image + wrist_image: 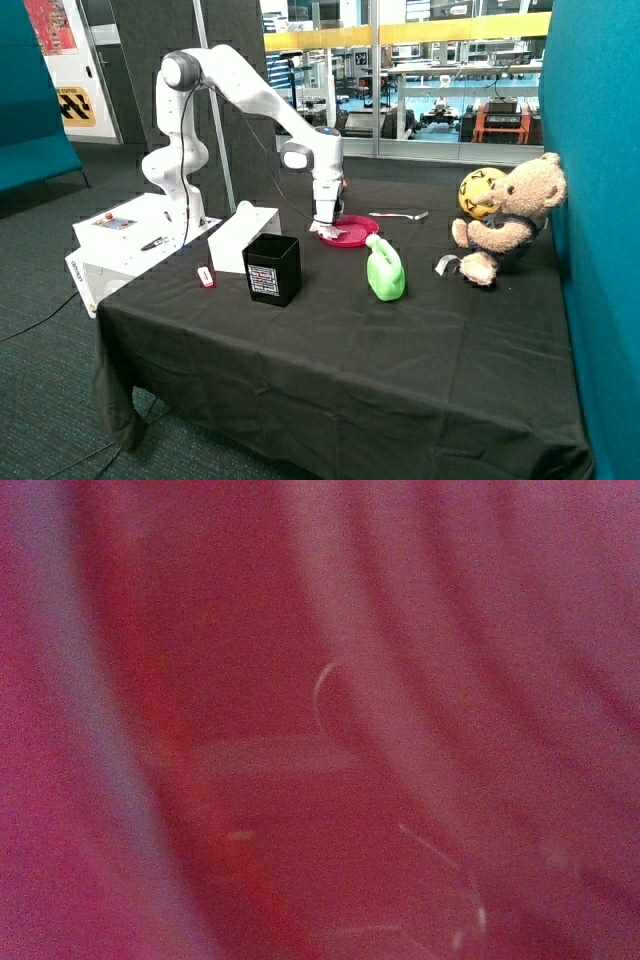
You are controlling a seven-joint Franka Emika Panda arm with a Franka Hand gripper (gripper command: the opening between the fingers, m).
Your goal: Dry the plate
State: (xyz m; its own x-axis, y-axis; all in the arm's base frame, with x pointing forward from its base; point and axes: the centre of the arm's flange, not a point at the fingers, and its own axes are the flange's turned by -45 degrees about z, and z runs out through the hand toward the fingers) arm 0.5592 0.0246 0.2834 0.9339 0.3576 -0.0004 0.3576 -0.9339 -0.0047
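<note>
Pressing down, your gripper sits on the plate, a whitish wad bunched at its tip; whether the fingers pinch it, I can't tell. The plate lies directly beneath, filling the wrist view.

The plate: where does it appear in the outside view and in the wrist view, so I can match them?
Outside view: the plate lies on the black table, behind the green bottle, with the end effector down at its edge.
Wrist view: the plate fills the whole picture, seen very close.
Shared landmark: only the plate's pink surface.
</note>
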